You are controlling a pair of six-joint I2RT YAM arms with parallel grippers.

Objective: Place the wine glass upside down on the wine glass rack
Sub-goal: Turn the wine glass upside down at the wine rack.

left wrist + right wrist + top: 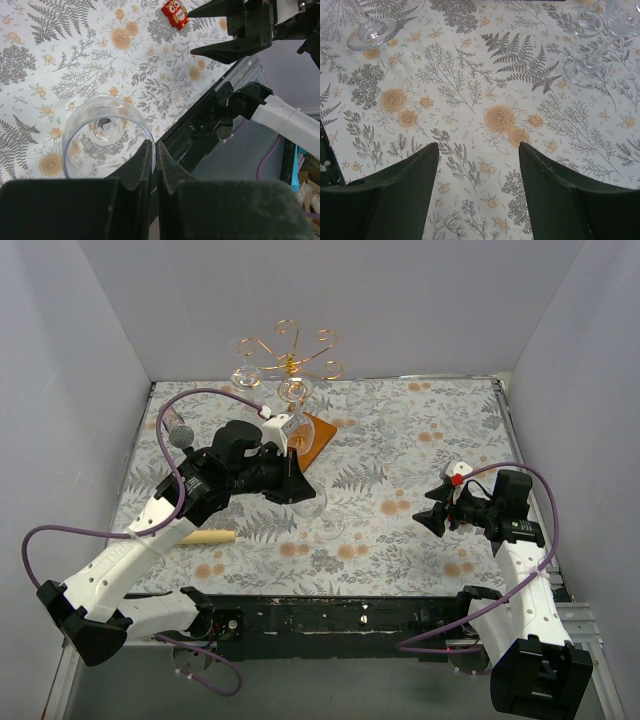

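The clear wine glass (100, 142) is held up in the air, and I look down through its bowl to its foot. My left gripper (154, 150) is shut on the near side of its rim, one finger inside and one outside. In the top view that gripper (303, 490) sits mid-table with the glass (325, 518) just below it. The right wrist view shows what seems to be the glass's foot (370, 32) above the cloth. The copper wire wine glass rack (290, 352) rises at the back on a wooden base (318, 435), with two glasses hanging on it. My right gripper (440, 512) is open and empty over the cloth (479, 150).
Two more clear glasses (587, 67) stand on the floral cloth beyond the right gripper. A grey microphone (181, 436) and a wooden stick (205, 536) lie at the left. A small red owl figure (175, 12) sits by the right gripper. White walls enclose three sides.
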